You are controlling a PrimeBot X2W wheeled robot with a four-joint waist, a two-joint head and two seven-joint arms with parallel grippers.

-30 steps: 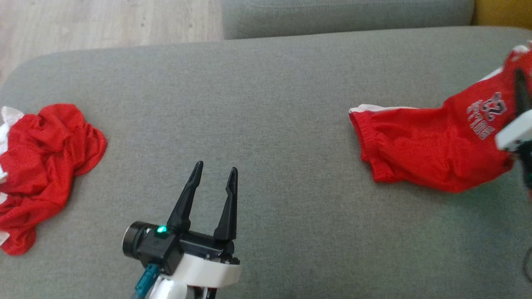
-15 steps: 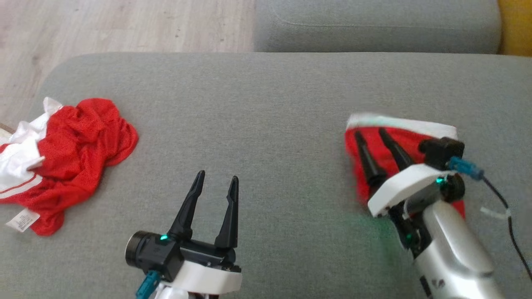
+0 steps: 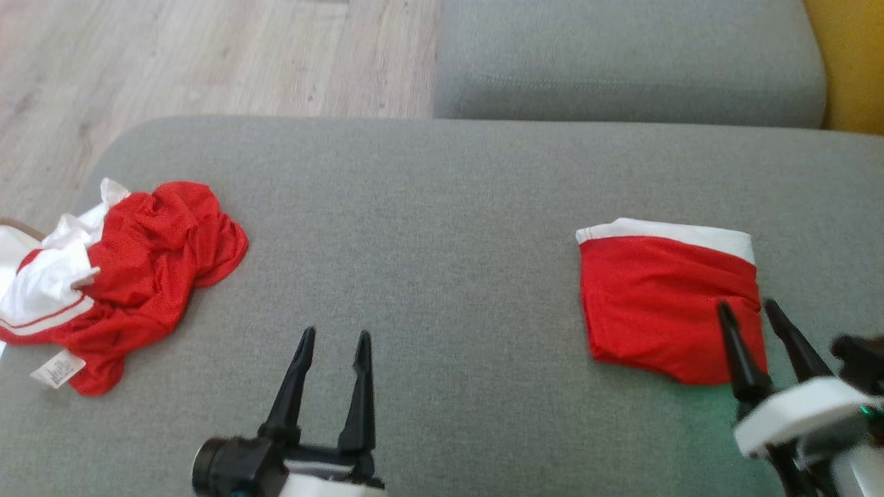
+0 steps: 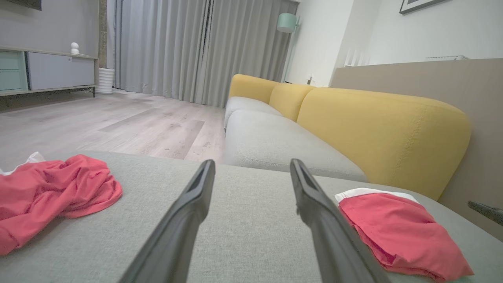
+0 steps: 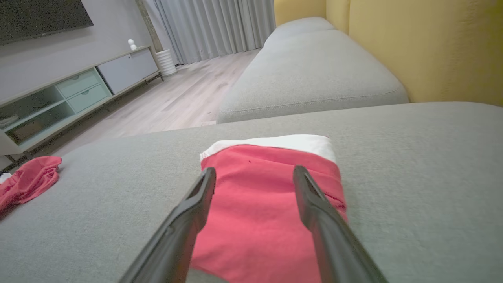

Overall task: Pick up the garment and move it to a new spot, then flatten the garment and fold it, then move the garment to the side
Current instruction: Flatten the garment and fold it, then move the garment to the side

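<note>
The garment (image 3: 666,304) is red with a white band along its far edge, folded into a neat rectangle flat on the grey cushion (image 3: 428,228) at the right. My right gripper (image 3: 746,309) hovers over its near right corner, open, with nothing between its fingers; in the right wrist view the folded garment (image 5: 259,196) lies under the spread fingers. My left gripper (image 3: 334,337) stands open at the lower middle, over bare cushion. From the left wrist view the garment (image 4: 397,232) sits to the right of that gripper (image 4: 251,165).
A second red and white garment (image 3: 117,283) lies crumpled at the cushion's left edge. Another grey seat cushion (image 3: 621,62) sits beyond, with a yellow backrest (image 4: 377,129) on the right. Wooden floor (image 3: 207,62) lies past the left edge.
My right gripper let go of the garment, opened, and drew back toward me. The garment went from draped and lifted to a flat folded rectangle. The head camera shifted too.
</note>
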